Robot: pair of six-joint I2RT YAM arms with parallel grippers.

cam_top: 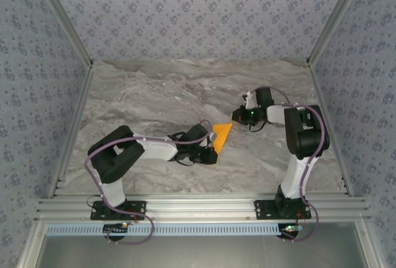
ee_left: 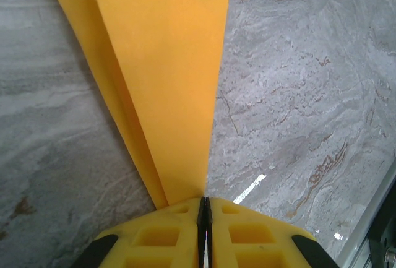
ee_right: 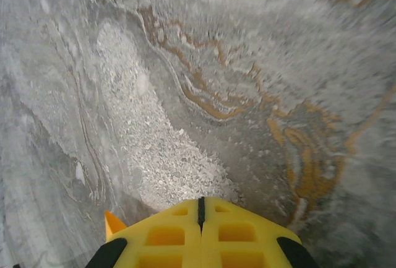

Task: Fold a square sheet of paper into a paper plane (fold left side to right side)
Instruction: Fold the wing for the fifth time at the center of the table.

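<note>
From the overhead camera I see a grey, marble-patterned bench [cam_top: 154, 95] inside walls papered with a small blue-grey print. Both arms reach in from the near edge.

The left arm bends low across the bench toward the middle. Its left pincer [cam_top: 209, 148] is closed on the paper plane [cam_top: 222, 135], orange-yellow paper folded into a narrow pointed shape that sits near the centre of the bench, between the two arms. On the left wrist camera, the yellow fingers of the left pincer [ee_left: 204, 205] meet with only a thin dark seam between them. The narrow end of the paper plane [ee_left: 167, 64] is pinched in that seam, and the paper widens away from it in overlapping layers with straight creases. I cannot tell whether its far end rests on the bench.

The right arm stands taller and folds back toward the centre. Its right pincer [cam_top: 237, 117] sits just beside the plane's far tip. On the right wrist camera, the right pincer [ee_right: 200, 209] is closed and empty above bare marble. A small orange point shows at the left of its fingers.
</note>
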